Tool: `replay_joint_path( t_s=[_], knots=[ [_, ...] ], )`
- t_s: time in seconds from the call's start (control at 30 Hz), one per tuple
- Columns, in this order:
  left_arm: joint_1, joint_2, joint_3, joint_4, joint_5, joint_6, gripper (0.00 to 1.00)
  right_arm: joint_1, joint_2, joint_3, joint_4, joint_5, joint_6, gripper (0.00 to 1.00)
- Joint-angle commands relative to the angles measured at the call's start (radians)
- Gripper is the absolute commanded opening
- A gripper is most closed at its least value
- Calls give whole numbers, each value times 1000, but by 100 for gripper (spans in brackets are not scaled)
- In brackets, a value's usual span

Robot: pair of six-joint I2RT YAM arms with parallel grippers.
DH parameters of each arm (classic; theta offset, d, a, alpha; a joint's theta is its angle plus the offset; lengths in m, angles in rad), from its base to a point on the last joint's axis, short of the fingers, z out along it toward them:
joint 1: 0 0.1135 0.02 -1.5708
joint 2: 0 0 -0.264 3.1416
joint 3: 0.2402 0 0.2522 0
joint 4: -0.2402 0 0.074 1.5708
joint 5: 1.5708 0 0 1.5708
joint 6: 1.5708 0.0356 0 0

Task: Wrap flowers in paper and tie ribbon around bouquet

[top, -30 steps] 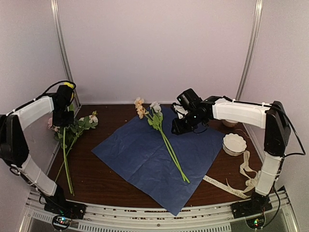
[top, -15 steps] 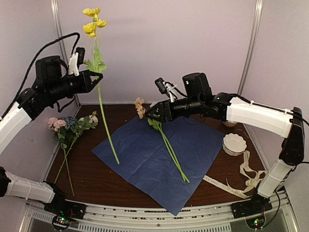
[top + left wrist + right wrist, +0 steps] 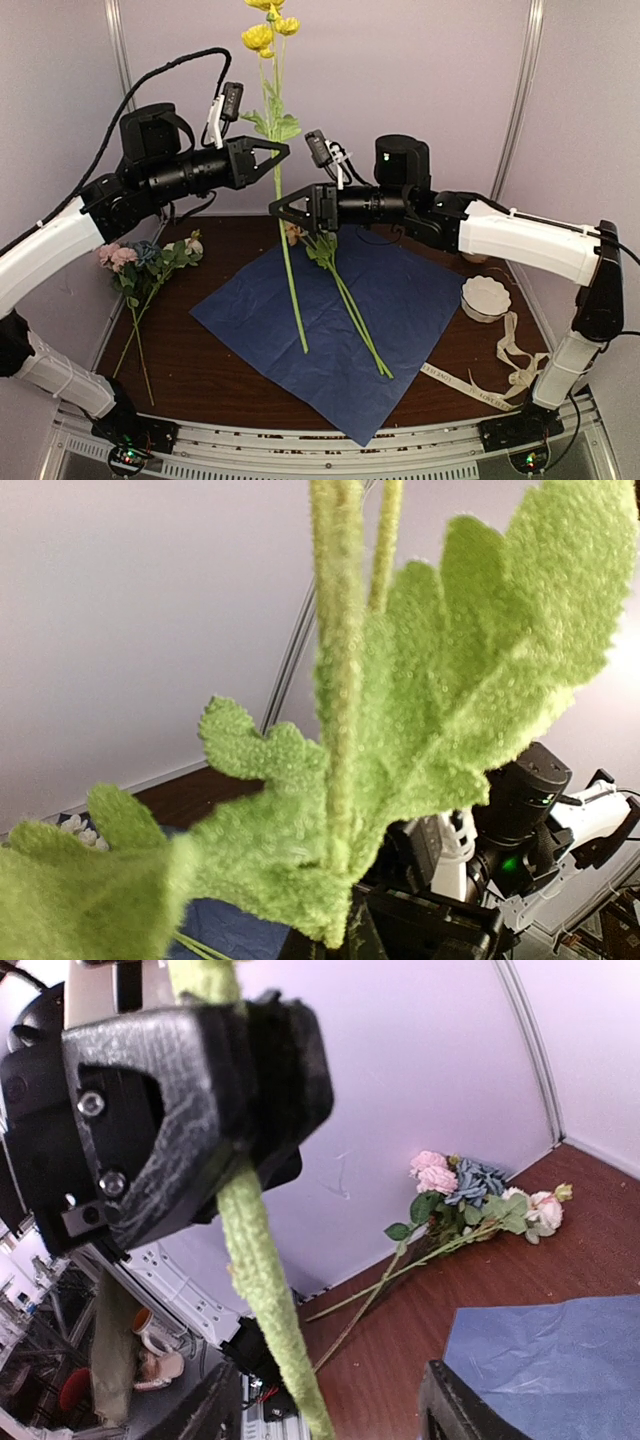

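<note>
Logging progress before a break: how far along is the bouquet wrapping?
Done: the dark blue paper sheet lies spread flat, with one peach and one white flower stem on it. In hand: the left gripper holds a yellow-bloomed stem upright above the paper, the right gripper open close to it. Left: the pink and blue bunch beside the paper, all wrapping, and the cream ribbon, untouched.
</note>
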Motion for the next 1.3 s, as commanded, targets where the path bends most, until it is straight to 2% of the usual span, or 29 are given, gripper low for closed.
replay_joint_path(
  t_s=[0.0, 0.13, 0.17, 0.2, 0.23, 0.27, 0.33, 0.53, 0.63, 0.73, 0.77, 0.9, 0.97, 1.03, 1.27],
  knots=[
    [-8, -1, 36, 99, 29, -23, 0, 3, 3, 21, -3, 28, -1, 41],
    [-9, -10, 37, 79, 20, -28, 0, -21, -26, -17, -27, 111, 1, 0],
    [-8, -18, 42, 46, -15, -24, 9, -33, -33, -25, -40, 133, 7, 0],
    [-7, -27, 53, -9, -82, -15, 34, -48, -37, -33, -58, 156, 10, 0],
    [-1, -37, 69, -87, -165, -5, 54, -62, -39, -37, -87, 180, 10, 0],
    [12, -44, 82, -200, -245, 0, 67, -76, -36, -37, -129, 219, 2, 0],
    [65, -66, 76, -338, -361, -31, 77, -102, -12, -16, -275, 308, -33, 0],
    [347, -222, -185, -448, -376, -164, 81, -120, 166, 120, -671, 621, -193, 0],
    [451, -270, -291, -516, -496, -164, 89, -133, 253, 171, -769, 659, -191, 0],
    [569, -263, -382, -571, -523, -162, 92, -144, 304, 174, -774, 646, -166, 0],
    [605, -251, -406, -580, -526, -160, 92, -145, 317, 175, -772, 649, -160, 3],
    [706, -180, -471, -580, -544, -149, 86, -147, 342, 184, -787, 683, -152, 35],
    [750, -142, -493, -567, -552, -146, 82, -148, 336, 182, -793, 697, -153, 43],
    [793, -108, -518, -545, -558, -148, 78, -147, 321, 175, -794, 705, -157, 45],
    [891, 33, -549, -465, -544, -136, 75, -146, 259, 137, -774, 671, -166, 47]
  ],
)
